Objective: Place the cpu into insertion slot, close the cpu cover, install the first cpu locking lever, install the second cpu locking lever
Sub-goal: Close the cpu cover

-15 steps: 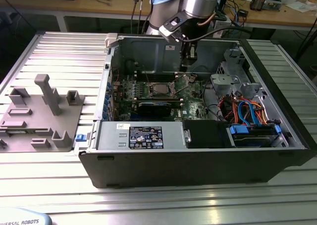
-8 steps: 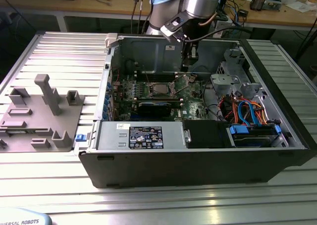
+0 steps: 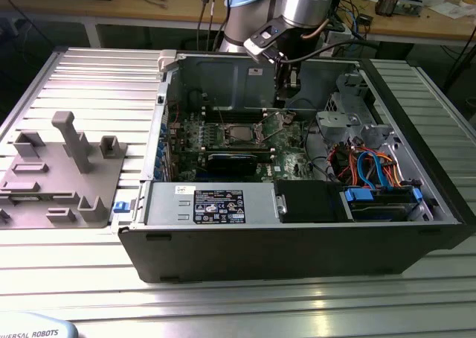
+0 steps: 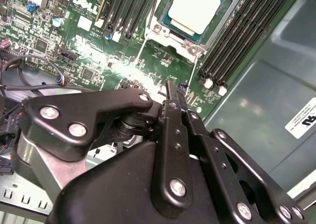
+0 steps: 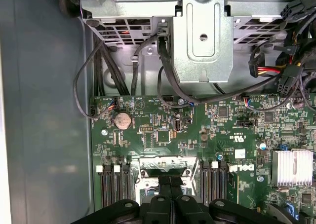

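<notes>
Silver-grey cpu (image 4: 193,8) seated in insertion slot (image 4: 173,35), partly cut off, black hand (image 4: 174,86) clenched, anything gripped hidden

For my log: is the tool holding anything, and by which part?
Nothing seems held: the tool is shut with nothing visible in it, poised near the cpu in the insertion slot.

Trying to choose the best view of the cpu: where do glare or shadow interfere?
Second wrist view: the cpu is evenly lit with a mild sheen, no shadow from the dark tool on it. Exterior view: the motherboard lies in dim shade while the table glares. First wrist view: pale glare on the case wall.
</notes>
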`<state>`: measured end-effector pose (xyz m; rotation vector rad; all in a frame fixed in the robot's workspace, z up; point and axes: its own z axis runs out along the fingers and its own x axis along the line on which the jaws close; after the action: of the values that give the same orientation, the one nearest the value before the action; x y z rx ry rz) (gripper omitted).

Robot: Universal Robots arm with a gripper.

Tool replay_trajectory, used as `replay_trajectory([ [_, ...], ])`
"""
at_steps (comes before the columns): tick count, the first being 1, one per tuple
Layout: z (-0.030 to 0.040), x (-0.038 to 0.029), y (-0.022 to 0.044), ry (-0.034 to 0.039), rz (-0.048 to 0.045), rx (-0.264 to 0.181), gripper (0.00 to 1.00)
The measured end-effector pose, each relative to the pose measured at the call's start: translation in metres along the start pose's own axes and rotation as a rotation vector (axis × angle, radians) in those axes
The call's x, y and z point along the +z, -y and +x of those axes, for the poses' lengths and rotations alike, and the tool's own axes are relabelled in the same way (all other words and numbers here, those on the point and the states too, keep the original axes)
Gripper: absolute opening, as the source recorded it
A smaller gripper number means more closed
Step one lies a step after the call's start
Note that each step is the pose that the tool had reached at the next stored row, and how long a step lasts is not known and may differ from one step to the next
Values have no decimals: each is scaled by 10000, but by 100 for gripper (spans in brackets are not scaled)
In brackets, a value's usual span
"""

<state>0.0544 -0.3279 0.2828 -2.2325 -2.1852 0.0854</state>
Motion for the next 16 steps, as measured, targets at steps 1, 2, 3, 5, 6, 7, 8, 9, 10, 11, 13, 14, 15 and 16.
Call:
replay_trajectory([
  [1,0,0,-4,1,0,0,11],
  [2,0,0,-8,0,1,1,11],
  [3,0,0,-15,0,1,0,11],
  [5,0,-1,-25,0,0,0,11],
  [6,0,-1,-30,0,0,0,11],
  [7,1,-1,-35,0,1,0,11],
  [8,1,-1,-43,0,0,0,11],
  [9,1,-1,-48,0,0,0,11],
  [10,1,-1,-52,0,0,0,11],
  [11,1,-1,-59,0,0,0,11],
  [13,1,-1,-74,0,0,0,11],
  [14,2,-1,-81,0,0,0,11],
  [15,2,-1,-87,0,0,0,11],
  [16,2,-1,-97,0,0,0,11],
])
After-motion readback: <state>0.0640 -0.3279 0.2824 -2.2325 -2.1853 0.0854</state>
